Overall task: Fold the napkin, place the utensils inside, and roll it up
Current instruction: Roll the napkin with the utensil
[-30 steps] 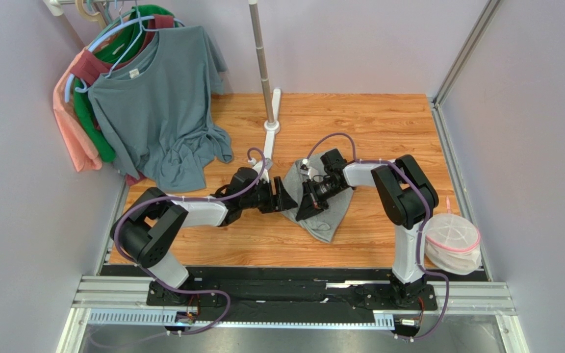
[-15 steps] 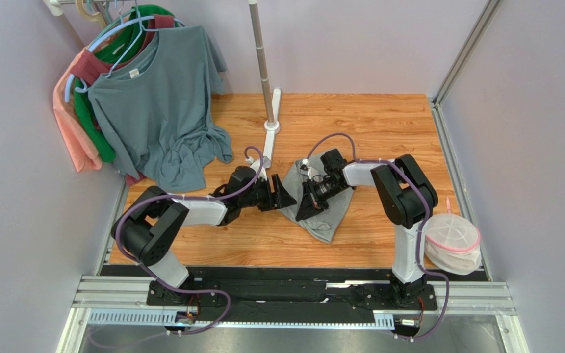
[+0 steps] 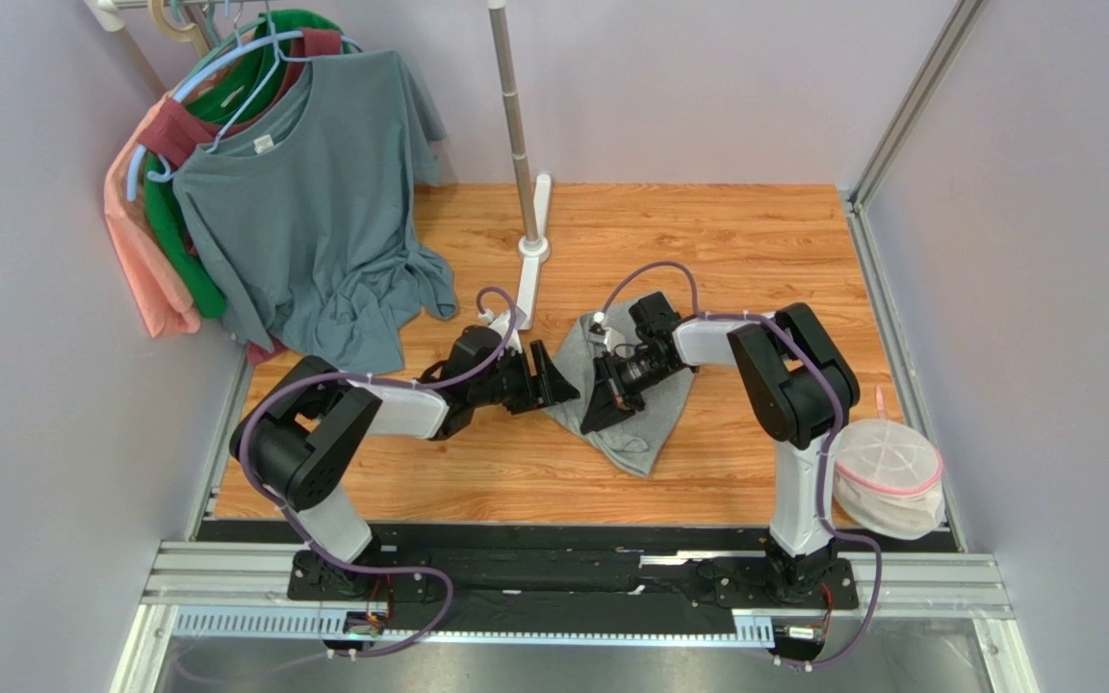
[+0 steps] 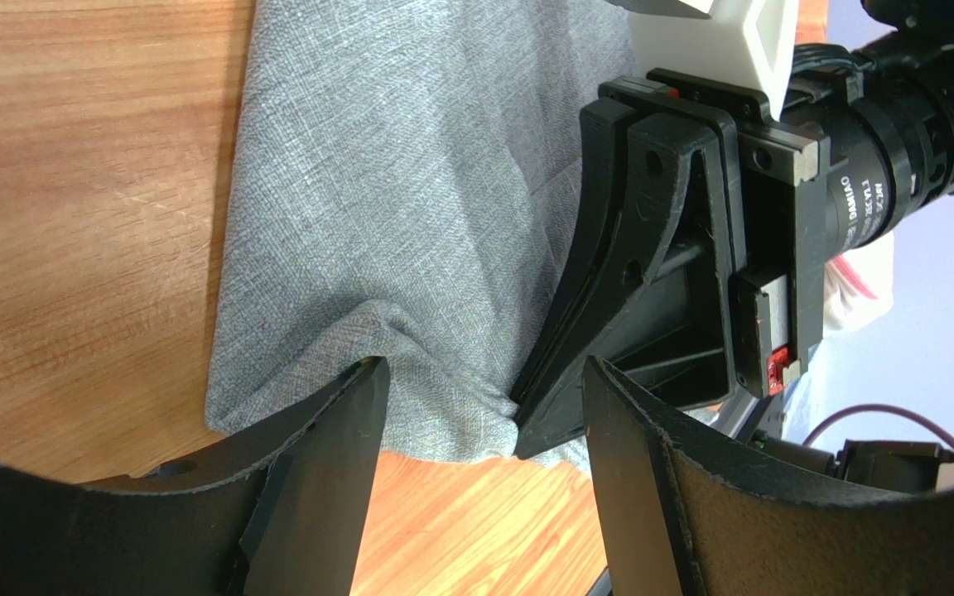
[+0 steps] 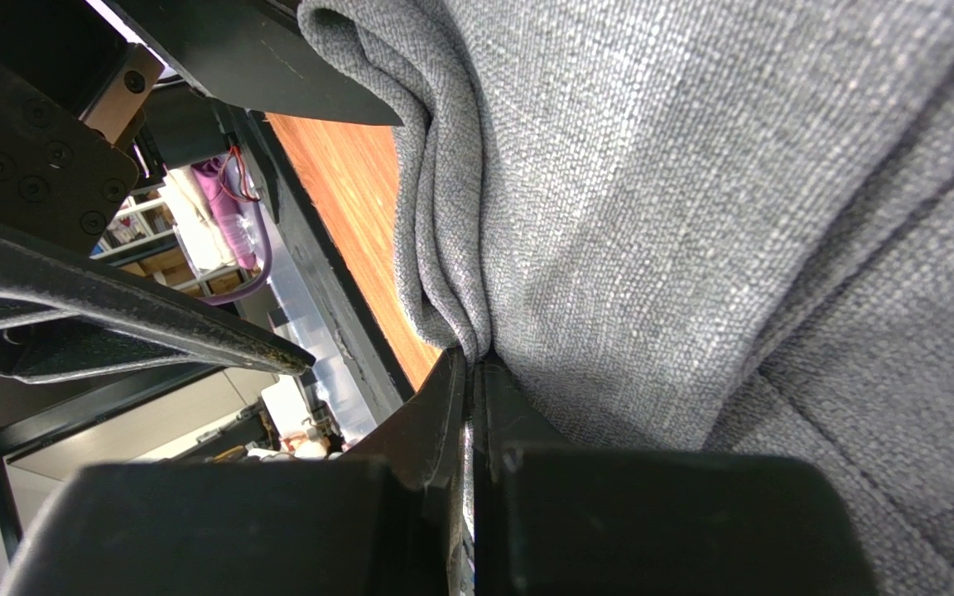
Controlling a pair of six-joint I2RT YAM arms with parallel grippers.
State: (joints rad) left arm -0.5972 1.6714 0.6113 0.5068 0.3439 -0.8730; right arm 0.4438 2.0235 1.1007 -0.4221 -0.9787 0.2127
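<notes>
The grey napkin (image 3: 639, 422) lies crumpled on the wooden table, between the two grippers. My right gripper (image 3: 607, 396) presses down at the napkin's left edge. In the right wrist view it (image 5: 475, 373) is shut on a pinched fold of the napkin (image 5: 694, 186). My left gripper (image 3: 561, 387) is open, just left of that edge. In the left wrist view its jaws (image 4: 482, 416) straddle the napkin's near corner (image 4: 432, 397) without closing on it, and the right gripper (image 4: 644, 273) stands right behind. The utensils are out of view.
A clothes stand's pole and white base (image 3: 532, 260) rise at the back of the table. Several shirts on hangers (image 3: 315, 217) drape over the back left. A pink-rimmed white mesh bag (image 3: 887, 474) sits at the right edge. Walls close in on both sides.
The left arm's elbow has shifted slightly right. Both grippers and the napkin stay about where they were.
</notes>
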